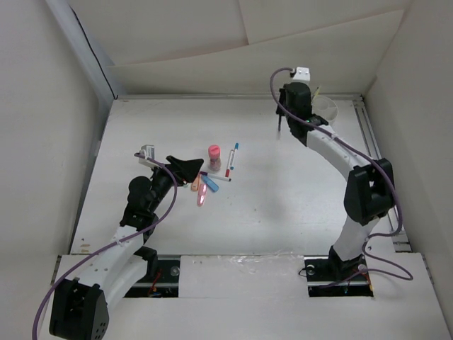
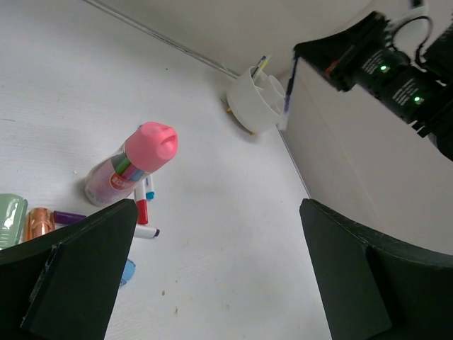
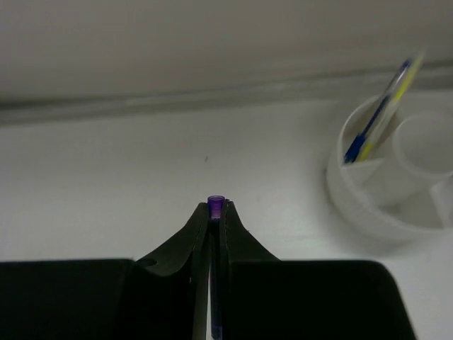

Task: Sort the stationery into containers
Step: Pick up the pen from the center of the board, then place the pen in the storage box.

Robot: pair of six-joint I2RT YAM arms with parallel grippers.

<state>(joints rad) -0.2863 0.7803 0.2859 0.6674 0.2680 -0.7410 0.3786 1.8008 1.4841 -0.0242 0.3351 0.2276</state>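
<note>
Pens (image 1: 231, 160) and highlighters (image 1: 202, 190) lie in a loose cluster left of the table's (image 1: 283, 212) middle, with a pink-capped bottle (image 1: 214, 157) standing upright among them. In the left wrist view the bottle (image 2: 131, 170) shows coloured sticks through its clear wall. A red pen (image 2: 141, 210) lies just beside its base. A green highlighter (image 2: 10, 221) and an orange highlighter (image 2: 39, 222) lie side by side at the left edge of that view.

The left hand (image 1: 185, 167) hovers just left of the cluster, jaws spread wide with nothing between them. In its own camera the black fingers (image 2: 78, 276) frame the bottle and, well beyond it, the cup (image 2: 244, 99).

The right hand (image 3: 215, 212) is at the back right of the table, well apart from the cluster. Its jaws are pinched narrow on a purple pen (image 3: 215, 205), whose tip pokes out just past the fingertips. From above, the purple pen (image 1: 281, 127) hangs down below the hand (image 1: 282, 120), beside the cup (image 1: 331, 112) on its left and not over it. Its lower end hangs well clear of the table.

The cup (image 3: 368, 212) is round, white and divided inside. A blue pen (image 3: 375, 113) and a yellow pen (image 3: 393, 101) lean together in one of its compartments, their tops sticking out above the rim. The other compartments that show look bare.
</note>
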